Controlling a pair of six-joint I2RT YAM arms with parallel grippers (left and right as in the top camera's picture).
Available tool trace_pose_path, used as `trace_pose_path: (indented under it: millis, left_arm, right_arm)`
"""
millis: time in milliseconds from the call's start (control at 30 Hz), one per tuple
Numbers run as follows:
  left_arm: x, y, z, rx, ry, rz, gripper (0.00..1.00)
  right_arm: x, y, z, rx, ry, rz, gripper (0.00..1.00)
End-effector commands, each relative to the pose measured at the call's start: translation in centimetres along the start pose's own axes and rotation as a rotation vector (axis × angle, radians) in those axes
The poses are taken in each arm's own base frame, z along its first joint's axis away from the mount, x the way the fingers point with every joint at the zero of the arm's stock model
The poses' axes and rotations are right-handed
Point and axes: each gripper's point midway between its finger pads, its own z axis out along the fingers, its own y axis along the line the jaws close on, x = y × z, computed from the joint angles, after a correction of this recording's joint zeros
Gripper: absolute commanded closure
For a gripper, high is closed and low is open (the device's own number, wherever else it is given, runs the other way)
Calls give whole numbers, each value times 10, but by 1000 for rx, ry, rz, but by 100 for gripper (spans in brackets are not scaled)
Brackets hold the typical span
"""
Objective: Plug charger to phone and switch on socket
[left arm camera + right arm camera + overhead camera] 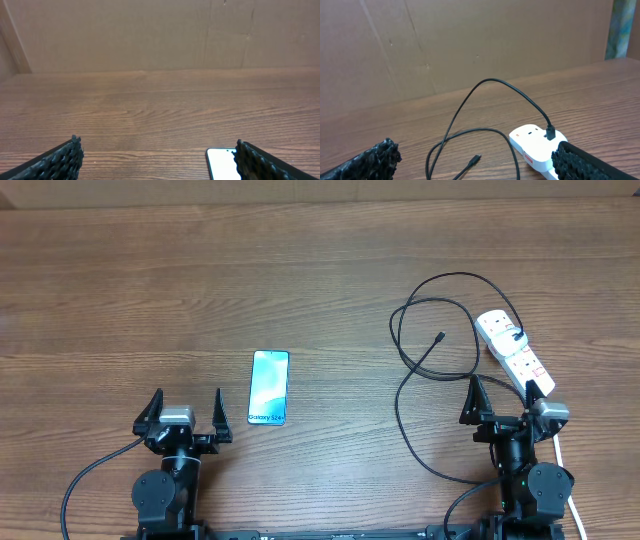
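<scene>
Charger plugged in socket; phone well apart.

I see a wood-grain table filling nearly the whole overhead view, brown, its grain running left to right. Along its far edge stands a plain brown board — cardboard, by its creases. At the upper right of the right wrist view a blurred green-blue strip shows beside it. The light is soft and even.
</scene>
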Motion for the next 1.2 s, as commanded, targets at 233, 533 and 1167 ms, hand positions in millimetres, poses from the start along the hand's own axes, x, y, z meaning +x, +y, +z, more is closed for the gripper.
trace_pose_path:
  millis: [233, 533, 1167]
  left_arm:
    - [0, -2, 0, 11, -7, 20, 0]
    - [0, -2, 0, 11, -7, 20, 0]
    - [-4, 9, -1, -52, -21, 18, 0]
  right_arm:
    - [2, 1, 0, -8, -1, -5, 0]
    - [2, 1, 0, -8, -1, -5, 0]
    - [2, 1, 0, -8, -1, -5, 0]
